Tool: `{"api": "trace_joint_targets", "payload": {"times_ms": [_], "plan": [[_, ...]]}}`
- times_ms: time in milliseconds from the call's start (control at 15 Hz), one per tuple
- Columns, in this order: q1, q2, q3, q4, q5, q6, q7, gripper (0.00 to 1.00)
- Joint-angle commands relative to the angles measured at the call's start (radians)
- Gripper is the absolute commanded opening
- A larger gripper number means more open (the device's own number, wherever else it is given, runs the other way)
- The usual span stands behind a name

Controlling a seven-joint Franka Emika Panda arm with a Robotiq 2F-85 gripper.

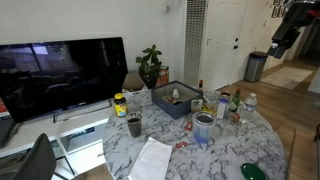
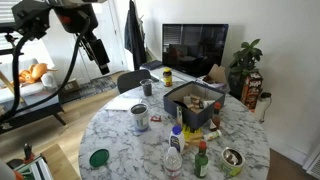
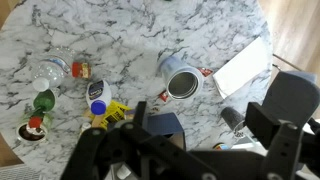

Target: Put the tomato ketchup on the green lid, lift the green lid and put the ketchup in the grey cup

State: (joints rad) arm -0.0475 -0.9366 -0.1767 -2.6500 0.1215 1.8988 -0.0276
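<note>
Tomato ketchup [image 3: 206,72]: two tiny red packets, flat on the marble far below the gripper [image 1: 283,40]. They lie right at the wall of the grey cup [image 3: 183,80]; touching or just beside, cannot tell. The gripper hangs high above the table, fingers apart and nothing between them.

Round marble table [image 1: 225,150]: one. The widest bare stretch under the gripper runs from the cup to the green lid [image 2: 98,157].

Dark blue box [image 1: 180,98]: one, mid-table, holding small items. It is partly hidden behind the fingers in the wrist view.

White paper [image 3: 240,65]: one sheet, reaching the rim. One ketchup packet sits between it and the cup.

Grey cup: one, upright, mouth open towards the wrist camera.

Green lid: one, flat, close to the rim. It is well apart from cup and ketchup, with free marble all round.

Bottles [image 3: 42,100]: at least four, clustered on the cup's side away from the paper.

Small dark cup [image 1: 134,125]: one, near the paper
</note>
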Motion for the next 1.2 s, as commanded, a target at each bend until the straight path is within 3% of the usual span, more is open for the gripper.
{"api": "trace_joint_targets", "payload": {"times_ms": [0,333,467,733,1067,1133], "plan": [[-0.017,0.004,0.012,0.003,0.012,-0.004,-0.012,1.0],[-0.017,0.004,0.012,0.003,0.012,-0.004,-0.012,1.0],[0.058,0.051,0.032,-0.011,0.048,0.008,-0.063,1.0],[0.202,0.19,0.141,-0.053,0.175,0.077,-0.094,1.0],[0.327,0.452,0.315,-0.019,0.216,0.227,-0.072,1.0],[0.288,0.322,0.275,-0.054,0.189,0.168,-0.068,1.0]]}}
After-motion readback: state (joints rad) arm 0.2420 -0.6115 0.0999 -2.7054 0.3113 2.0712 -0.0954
